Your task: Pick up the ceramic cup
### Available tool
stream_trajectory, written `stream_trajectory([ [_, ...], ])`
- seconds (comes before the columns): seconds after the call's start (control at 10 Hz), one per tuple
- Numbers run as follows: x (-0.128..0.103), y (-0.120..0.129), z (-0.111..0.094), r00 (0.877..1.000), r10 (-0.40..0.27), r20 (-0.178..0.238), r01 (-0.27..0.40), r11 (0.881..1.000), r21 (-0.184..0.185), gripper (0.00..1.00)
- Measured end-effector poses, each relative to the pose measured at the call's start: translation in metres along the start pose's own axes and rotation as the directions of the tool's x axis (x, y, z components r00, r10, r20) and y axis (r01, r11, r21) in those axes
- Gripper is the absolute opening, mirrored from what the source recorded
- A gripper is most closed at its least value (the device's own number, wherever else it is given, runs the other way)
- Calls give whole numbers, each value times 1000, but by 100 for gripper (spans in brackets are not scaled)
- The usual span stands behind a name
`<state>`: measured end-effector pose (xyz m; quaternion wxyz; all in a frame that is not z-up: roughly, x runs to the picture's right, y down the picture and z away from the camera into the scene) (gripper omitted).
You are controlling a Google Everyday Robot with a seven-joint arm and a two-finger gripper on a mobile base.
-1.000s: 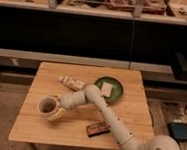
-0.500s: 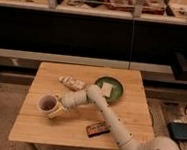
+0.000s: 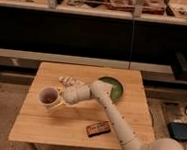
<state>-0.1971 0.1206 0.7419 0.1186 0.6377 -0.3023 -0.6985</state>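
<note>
A robot arm's tool (image 3: pixel 57 102) touches the ceramic cup (image 3: pixel 49 96) on a wooden counter (image 3: pixel 71 127); its grip is closed.

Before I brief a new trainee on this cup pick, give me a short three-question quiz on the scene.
1. True or false: the gripper is at the ceramic cup.
2. What lies nearest the table's front edge: A) green dish, B) dark packet, C) the cup?
3. On which side of the table, as seen in the camera view, does the cup stand?

Key: 1 true; 2 B; 3 left.
</note>
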Motion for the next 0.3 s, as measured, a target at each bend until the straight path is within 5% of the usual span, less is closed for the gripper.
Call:
stream_trajectory([
  [0.3,17,-9,-6,998,66,8,-67,995,67,0],
])
